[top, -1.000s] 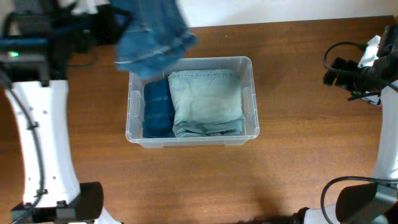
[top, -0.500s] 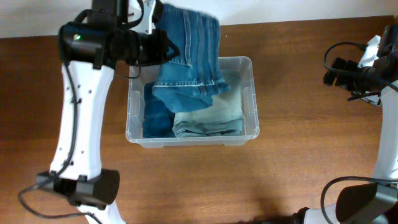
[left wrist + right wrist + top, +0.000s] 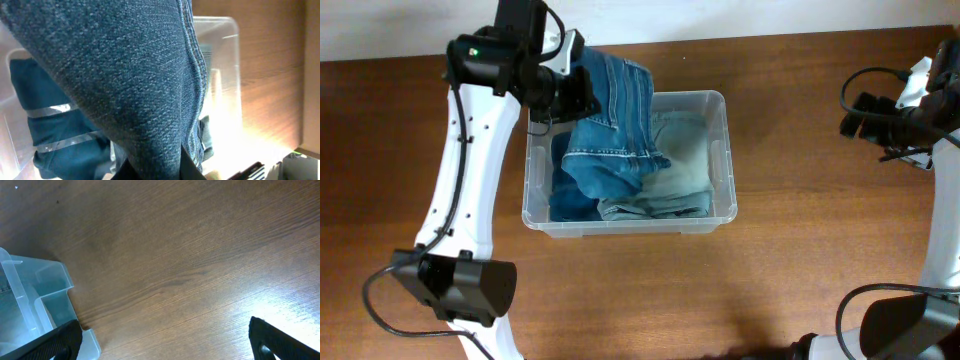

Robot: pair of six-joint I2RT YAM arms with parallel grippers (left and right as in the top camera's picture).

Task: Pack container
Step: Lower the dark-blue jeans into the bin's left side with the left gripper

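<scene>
Overhead, the left claw [image 3: 576,90] hangs above the back-left corner of the container [image 3: 728,160], its jaws pinched on a pair of mid-blue jeans [image 3: 615,120]. The fingers themselves are on either side of the cloth. From the claw the jeans spill forward and to the right, crossing the back rim and dropping into the middle of the container. Below the claw, against the left wall, lies a dark blue fold [image 3: 570,195]. Farther right, a pale fold [image 3: 675,185] fills the space up to the right wall. Bare table [image 3: 800,230] stretches from that wall toward the right claw [image 3: 855,115], which is well apart from the container near the table's right edge.

In the left wrist view, denim [image 3: 115,75] covers most of the frame. The dark fold [image 3: 55,100] shows to one side of it, and the far rim [image 3: 220,20] shows beyond.

In the right wrist view, the right claw [image 3: 167,342] stands wide open with nothing between its fingers. One container corner [image 3: 35,295] sits off to its side, and only bare wood [image 3: 190,255] lies ahead.
</scene>
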